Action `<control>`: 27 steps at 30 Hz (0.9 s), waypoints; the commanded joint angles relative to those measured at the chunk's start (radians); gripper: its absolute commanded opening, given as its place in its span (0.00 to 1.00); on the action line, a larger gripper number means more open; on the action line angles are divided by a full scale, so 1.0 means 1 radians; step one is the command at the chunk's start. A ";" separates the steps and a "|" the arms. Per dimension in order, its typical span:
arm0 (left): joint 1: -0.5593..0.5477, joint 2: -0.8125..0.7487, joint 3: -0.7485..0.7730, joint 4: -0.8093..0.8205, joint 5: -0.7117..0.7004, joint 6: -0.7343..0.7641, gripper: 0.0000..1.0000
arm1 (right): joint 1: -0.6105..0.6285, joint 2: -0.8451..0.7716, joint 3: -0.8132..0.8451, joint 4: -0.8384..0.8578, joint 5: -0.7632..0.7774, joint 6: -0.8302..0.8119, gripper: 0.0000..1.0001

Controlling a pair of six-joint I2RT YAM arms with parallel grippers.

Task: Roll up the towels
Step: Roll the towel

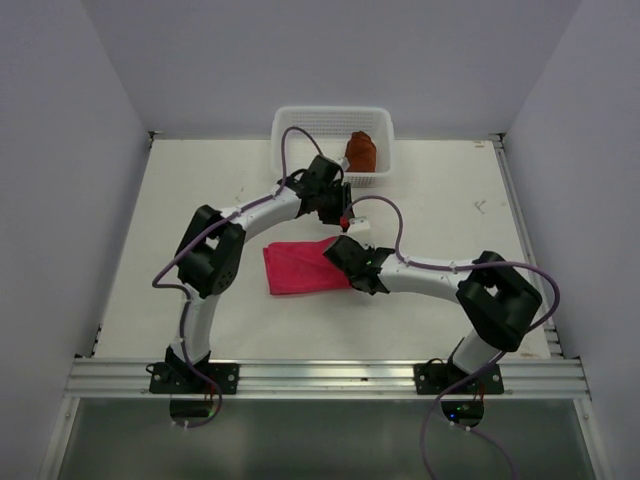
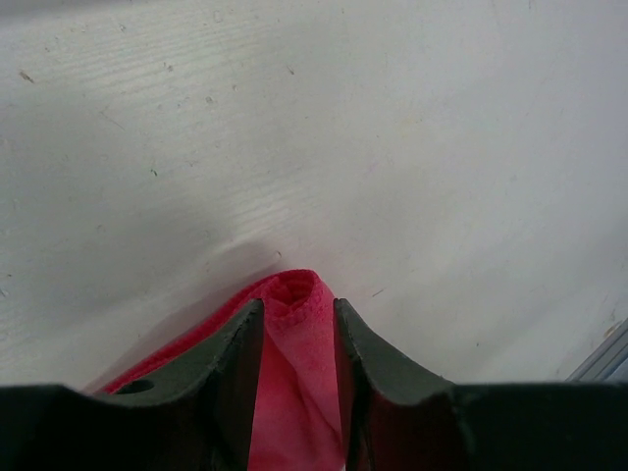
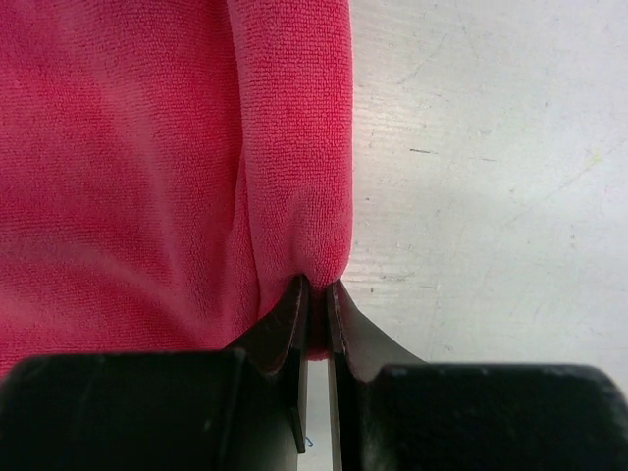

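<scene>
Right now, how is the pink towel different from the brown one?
The pink towel lies on the table, mostly flat with one edge rolled. The brown towel sits bunched up in the basket. The right claw pinches the pink towel, and the left claw is part open above it. No claw touches the brown towel. Both are small soft cloths.
</scene>
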 commanded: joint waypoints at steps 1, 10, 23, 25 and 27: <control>0.010 -0.077 0.033 -0.013 0.017 0.021 0.38 | 0.031 0.032 0.059 -0.091 0.127 0.000 0.00; 0.034 -0.131 -0.018 -0.009 0.014 0.029 0.38 | 0.113 0.153 0.183 -0.256 0.263 0.026 0.00; 0.052 -0.185 -0.065 -0.006 0.019 0.040 0.38 | 0.215 0.366 0.427 -0.515 0.412 0.039 0.00; 0.056 -0.188 -0.070 -0.006 0.019 0.040 0.38 | 0.226 0.417 0.461 -0.576 0.438 0.054 0.00; 0.054 -0.189 -0.071 -0.004 0.022 0.041 0.38 | 0.240 0.438 0.492 -0.592 0.437 0.056 0.00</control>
